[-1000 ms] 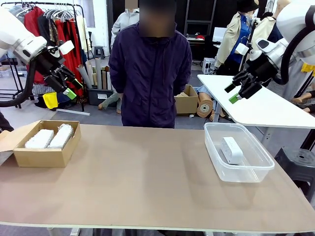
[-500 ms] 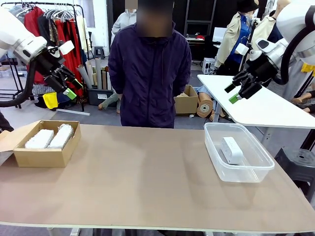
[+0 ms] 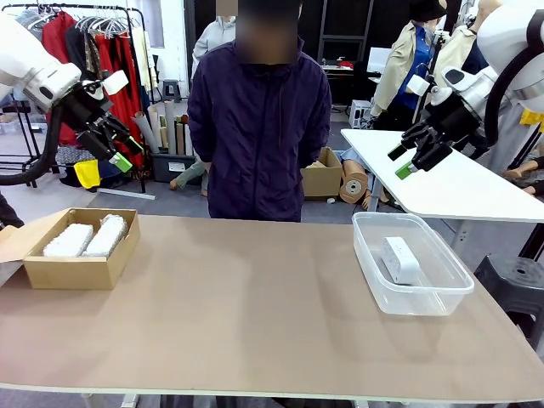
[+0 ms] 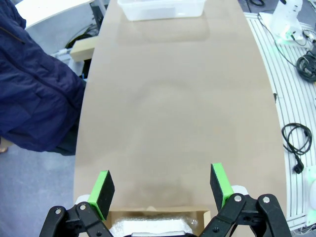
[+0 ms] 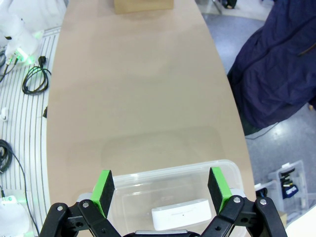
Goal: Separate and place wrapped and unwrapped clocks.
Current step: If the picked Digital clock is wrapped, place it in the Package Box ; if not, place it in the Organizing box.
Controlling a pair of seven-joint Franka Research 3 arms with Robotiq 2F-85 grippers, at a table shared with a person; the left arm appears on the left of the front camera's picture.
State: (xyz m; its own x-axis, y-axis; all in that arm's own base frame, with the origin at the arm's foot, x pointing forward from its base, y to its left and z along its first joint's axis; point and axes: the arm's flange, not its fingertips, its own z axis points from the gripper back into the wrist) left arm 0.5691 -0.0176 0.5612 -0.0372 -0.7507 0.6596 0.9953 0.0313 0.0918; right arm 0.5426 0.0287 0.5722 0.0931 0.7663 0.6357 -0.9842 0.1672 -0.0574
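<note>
Both my grippers, left [image 3: 127,151] and right [image 3: 401,161], raised, jaws spread, empty. Two wrapped clocks [image 3: 86,237] in box [image 3: 81,270] at table's left edge; bare clock [image 3: 400,258] in tub [image 3: 425,301] near right edge.

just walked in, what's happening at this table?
Clock sorting, and it looks done. Two bubble-wrapped clocks lie side by side in the cardboard box; the bare clock sits in the clear plastic tub. The left pincer and right pincer hang open and empty above the table. A person stands at the far side.

Table [image 3: 255,314] w/ carton [image 3: 81,263], tub [image 3: 412,293]
</note>
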